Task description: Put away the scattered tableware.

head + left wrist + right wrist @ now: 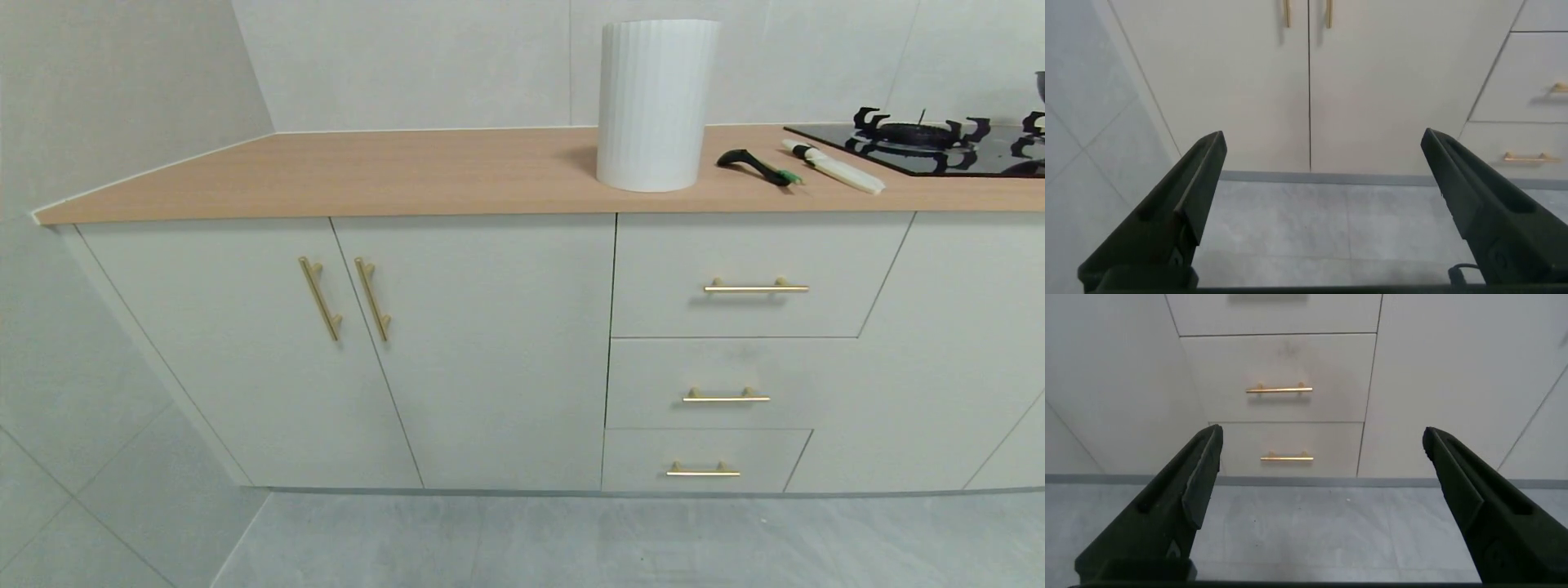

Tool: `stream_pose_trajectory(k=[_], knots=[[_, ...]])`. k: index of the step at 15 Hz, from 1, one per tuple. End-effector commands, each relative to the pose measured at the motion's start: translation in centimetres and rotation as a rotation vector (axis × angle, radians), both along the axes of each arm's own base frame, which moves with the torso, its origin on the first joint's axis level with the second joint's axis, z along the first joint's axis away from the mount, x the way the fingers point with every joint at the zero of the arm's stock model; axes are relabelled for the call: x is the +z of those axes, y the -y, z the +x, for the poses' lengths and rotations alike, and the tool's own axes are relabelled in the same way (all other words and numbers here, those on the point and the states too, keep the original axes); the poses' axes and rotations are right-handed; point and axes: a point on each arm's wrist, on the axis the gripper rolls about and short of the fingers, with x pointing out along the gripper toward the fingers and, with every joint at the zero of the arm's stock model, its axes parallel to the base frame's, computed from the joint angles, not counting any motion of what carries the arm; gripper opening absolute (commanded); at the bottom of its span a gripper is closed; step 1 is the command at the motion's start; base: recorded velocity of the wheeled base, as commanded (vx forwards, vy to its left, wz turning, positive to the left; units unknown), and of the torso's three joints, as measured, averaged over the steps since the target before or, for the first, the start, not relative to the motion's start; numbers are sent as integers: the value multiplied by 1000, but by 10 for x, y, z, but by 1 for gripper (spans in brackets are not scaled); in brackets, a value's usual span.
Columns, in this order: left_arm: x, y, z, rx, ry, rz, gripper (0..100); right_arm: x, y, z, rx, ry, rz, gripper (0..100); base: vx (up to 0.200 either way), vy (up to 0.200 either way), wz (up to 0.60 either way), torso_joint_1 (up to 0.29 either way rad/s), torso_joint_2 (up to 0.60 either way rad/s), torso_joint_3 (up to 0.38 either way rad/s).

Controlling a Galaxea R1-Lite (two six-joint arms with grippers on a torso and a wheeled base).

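Two pieces of tableware were seen on the bench, at its right part, between a cylinder and a hob. The first was a black tool with a curved handle and a small green tip at its right end. The second was a pale stick, long and cream-white, with a dark band near its far end. The two were laid flat and slantwise, just beside each other, the black tool to the left. Whether they touched could not be told. Any writing on them was too small to be made out.

One cylinder was counted: white, ribbed up and down, stood upright just left of the black tool. The hob was black glass with black pan supports.

Below the bench two doors were counted at the left, each with one upright gold handle. Three drawers were stacked to their right, each with one level gold handle.

The left pincer was held wide, with nothing between its fingers, low over the grey floor in front of the doors. The right pincer was likewise spread wide and held nothing, low over the floor before the lower drawers.
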Motion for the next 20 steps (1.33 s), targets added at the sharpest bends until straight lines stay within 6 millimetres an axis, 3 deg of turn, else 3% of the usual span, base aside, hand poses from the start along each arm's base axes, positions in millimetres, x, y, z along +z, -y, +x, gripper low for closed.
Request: stream_pose_trajectory(k=[1, 4, 20], knots=[[0, 0, 0, 2, -1, 0, 100, 0, 0, 0, 0, -1, -1, 100, 200, 0, 0, 7, 7, 7], [0, 0, 0, 2, -1, 0, 100, 0, 0, 0, 0, -1, -1, 100, 200, 0, 0, 4, -2, 4], [0, 0, 0, 2, -1, 0, 100, 0, 0, 0, 1, -1, -1, 100, 0, 0, -75, 1, 2, 0]])
